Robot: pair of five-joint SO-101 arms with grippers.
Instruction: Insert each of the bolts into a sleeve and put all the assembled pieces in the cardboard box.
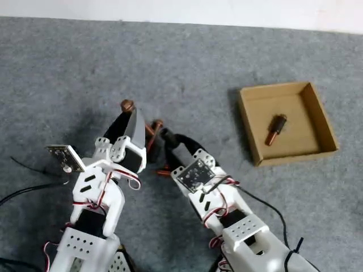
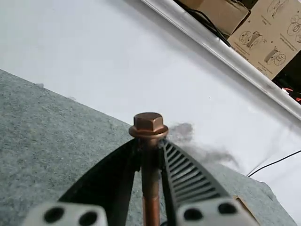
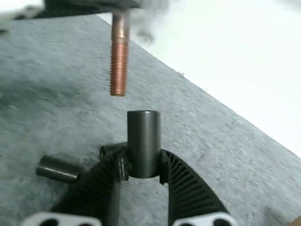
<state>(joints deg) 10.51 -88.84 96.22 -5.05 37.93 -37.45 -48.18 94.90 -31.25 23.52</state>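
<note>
My left gripper is shut on a copper bolt, its hex head just above the fingertips and its shaft running down between them. In the high view that bolt's head shows at the tip of the left gripper. My right gripper is shut on a dark grey sleeve, held upright. The bolt's threaded end hangs just above the sleeve's open top, slightly off to one side. The cardboard box at the right holds one assembled piece.
Two more dark sleeves lie on the grey carpet beside the right gripper. Loose copper bolts lie between the two arms. A white wall edges the far side of the carpet.
</note>
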